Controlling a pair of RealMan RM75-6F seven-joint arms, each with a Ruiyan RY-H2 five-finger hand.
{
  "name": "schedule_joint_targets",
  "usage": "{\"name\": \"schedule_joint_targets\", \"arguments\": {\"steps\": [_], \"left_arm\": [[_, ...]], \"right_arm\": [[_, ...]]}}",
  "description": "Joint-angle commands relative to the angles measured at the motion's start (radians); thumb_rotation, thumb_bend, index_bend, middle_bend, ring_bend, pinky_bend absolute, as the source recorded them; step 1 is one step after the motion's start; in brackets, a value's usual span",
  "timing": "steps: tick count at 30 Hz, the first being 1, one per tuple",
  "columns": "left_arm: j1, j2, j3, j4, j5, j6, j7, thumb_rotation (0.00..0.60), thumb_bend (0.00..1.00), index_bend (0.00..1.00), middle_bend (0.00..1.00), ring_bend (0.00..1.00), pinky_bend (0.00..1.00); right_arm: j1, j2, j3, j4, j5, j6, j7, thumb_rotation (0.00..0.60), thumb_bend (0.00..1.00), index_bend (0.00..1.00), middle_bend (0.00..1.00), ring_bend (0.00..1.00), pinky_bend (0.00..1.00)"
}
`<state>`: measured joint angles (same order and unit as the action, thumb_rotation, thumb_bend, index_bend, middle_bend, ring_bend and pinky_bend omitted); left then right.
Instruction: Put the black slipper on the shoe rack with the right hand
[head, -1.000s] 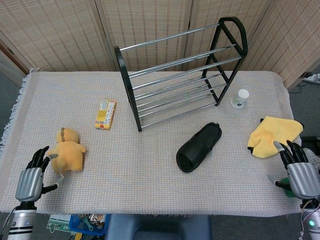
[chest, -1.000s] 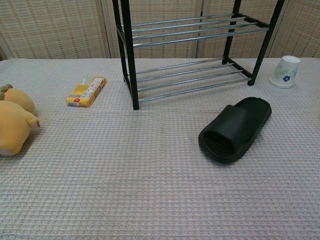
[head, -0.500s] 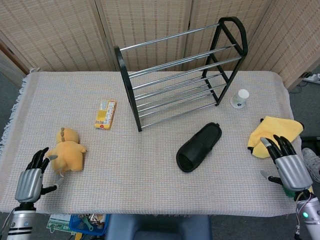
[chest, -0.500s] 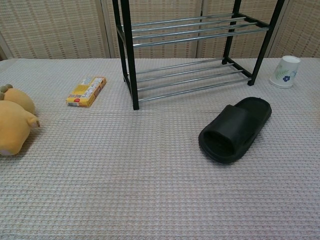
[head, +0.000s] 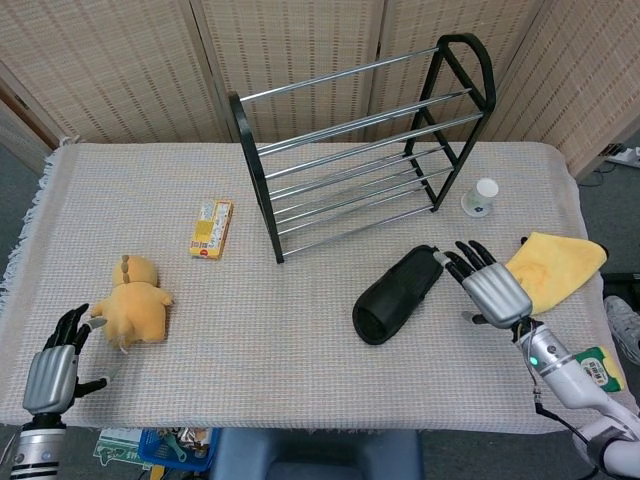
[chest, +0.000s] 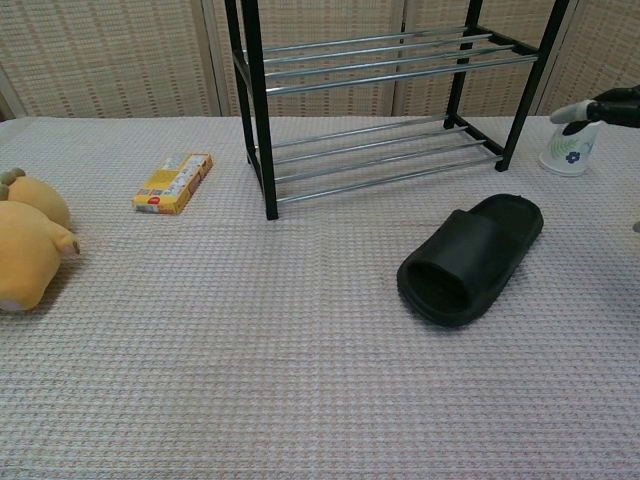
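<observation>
Right hand: open, fingers spread and pointing at the slipper's heel end; fingertips in the air above it, not touching; holds nothing. It is over the table's right part, between slipper and cloth.
Slipper: black, flat on the table, right of centre, in front of the rack; its opening faces the front edge, its heel end points to the back right.
Rack: black frame with metal rails, upright near the back edge, centre to right; no shoe on it.
Cloth: yellow, at the right edge, partly behind the right hand.
Cup: white, upside down, near the rack's right foot.
Box: yellow, flat, left of the rack.
Plush: yellow toy, near the left front corner.
Left hand: open, fingers loosely spread, at the front left corner, just beside the plush; holds nothing.
</observation>
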<state>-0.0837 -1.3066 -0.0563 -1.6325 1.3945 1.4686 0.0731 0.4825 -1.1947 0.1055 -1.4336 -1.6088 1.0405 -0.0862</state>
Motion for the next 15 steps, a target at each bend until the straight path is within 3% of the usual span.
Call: {"name": "schedule_joint_targets", "arguments": {"steps": [1,11,15], "left_arm": [[0.002,0.002,0.001,0.002,-0.001,0.000,-0.002,0.600,0.23,0.26,0.08,0.04,0.24],[0.007,0.004,0.003,0.012,-0.003,-0.007,-0.022,0.600,0.23,0.26,0.08,0.04,0.24],[0.007,0.005,0.003,0.018,-0.001,-0.010,-0.032,0.600,0.23,0.26,0.08,0.04,0.24]], "right_arm": [[0.047,-0.089,0.006,0.042,0.024,-0.054,-0.023,0.600,0.05,0.00,0.13,0.00,0.06],[0.067,-0.281,0.002,0.138,0.083,-0.043,-0.068,0.600,0.00,0.00,0.00,0.00,0.00],[0.078,-0.333,0.002,0.176,0.098,-0.044,-0.094,0.600,0.00,0.00,0.00,0.00,0.00]]}}
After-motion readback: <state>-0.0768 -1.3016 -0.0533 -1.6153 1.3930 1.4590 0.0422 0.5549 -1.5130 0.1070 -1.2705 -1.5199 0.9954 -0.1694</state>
